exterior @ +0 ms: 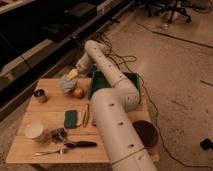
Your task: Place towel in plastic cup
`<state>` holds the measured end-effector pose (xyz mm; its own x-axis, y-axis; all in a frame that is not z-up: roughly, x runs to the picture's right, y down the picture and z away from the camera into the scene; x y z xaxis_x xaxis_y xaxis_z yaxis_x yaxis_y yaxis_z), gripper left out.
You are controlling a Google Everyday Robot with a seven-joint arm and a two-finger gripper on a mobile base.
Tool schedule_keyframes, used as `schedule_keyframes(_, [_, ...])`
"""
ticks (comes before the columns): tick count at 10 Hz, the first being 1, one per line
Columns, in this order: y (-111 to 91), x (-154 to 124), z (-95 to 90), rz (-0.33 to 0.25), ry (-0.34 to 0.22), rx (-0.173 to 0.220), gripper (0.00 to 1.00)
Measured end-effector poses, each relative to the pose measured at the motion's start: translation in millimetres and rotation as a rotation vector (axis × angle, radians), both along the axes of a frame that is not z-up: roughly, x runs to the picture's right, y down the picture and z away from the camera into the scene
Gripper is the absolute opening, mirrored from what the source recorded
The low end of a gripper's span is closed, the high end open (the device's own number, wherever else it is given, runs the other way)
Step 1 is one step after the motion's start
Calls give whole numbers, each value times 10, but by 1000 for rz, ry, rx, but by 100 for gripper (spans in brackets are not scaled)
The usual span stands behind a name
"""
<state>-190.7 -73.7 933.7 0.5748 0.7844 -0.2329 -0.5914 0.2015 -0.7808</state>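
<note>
— Camera view: counted what on table (50, 111)?
— Saw one towel (66, 85), bunched beside one apple (78, 92), pinched at top by gripper (73, 75). One plastic cup (34, 131), near corner, well apart. One green bin (100, 80), contents hidden by arm (116, 117).

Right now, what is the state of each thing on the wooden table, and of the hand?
White round plastic cup: upright at the near left corner, looks empty.
Grey-blue crumpled cloth towel: bunched up, outside the cup.
Hand: just above the towel, at the far side of the wooden table.
Small dark metal can: upright.
Flat green sponge: lying flat.
</note>
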Motion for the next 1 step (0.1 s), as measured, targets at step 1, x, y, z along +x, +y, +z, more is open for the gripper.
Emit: schedule_keyframes(1, [4,-45,-98,-17,20,-24,80])
